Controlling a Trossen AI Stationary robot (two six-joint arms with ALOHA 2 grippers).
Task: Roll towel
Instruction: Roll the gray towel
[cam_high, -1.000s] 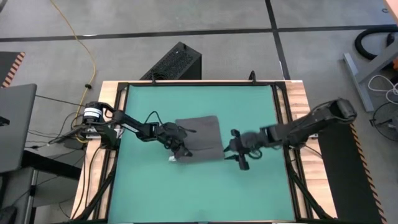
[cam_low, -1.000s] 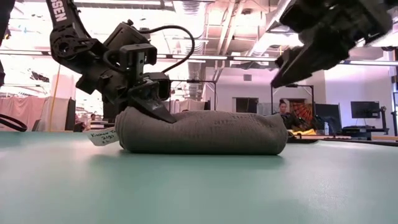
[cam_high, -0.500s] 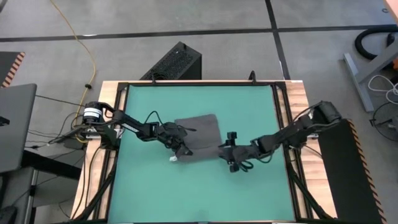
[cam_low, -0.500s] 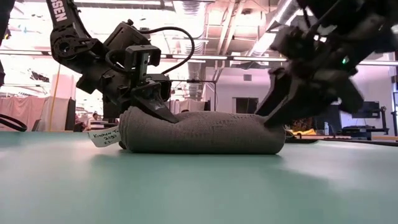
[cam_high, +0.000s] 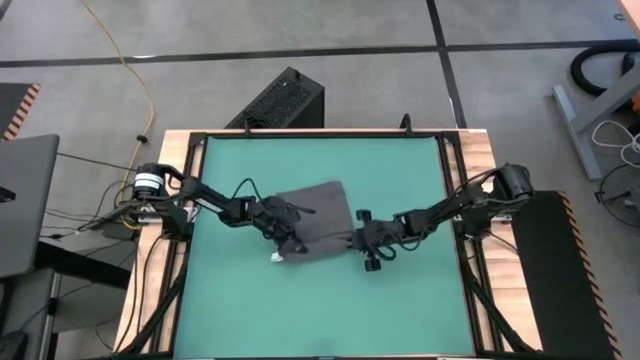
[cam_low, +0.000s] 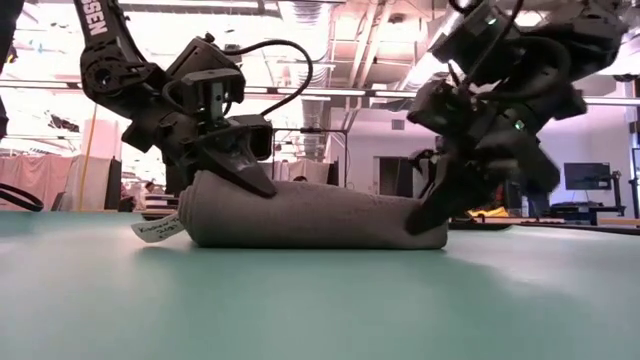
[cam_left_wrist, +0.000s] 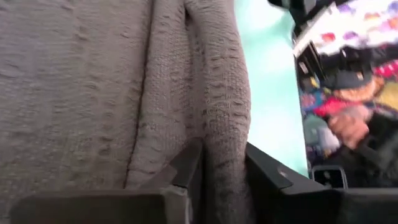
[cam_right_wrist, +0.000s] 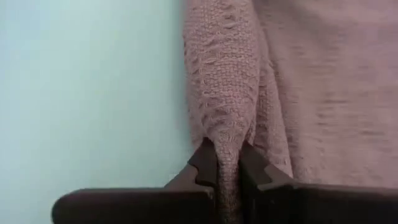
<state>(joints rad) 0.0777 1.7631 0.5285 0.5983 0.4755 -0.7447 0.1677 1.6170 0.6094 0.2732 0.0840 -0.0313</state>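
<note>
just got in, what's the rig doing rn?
Two arms are rolling a dark grey towel on the green mat. The left gripper has the rolled edge between its fingers at the end with the white tag. The right gripper is shut on the same rolled edge at the other end. Only the near edge is rolled up; the rest lies flat behind it.

You've got the towel (cam_high: 318, 212) mid-mat, dark grey and soft, its near edge rolled into a thick tube (cam_low: 310, 215), the rest lying flat, white tag (cam_low: 158, 228) poking out one end.
</note>
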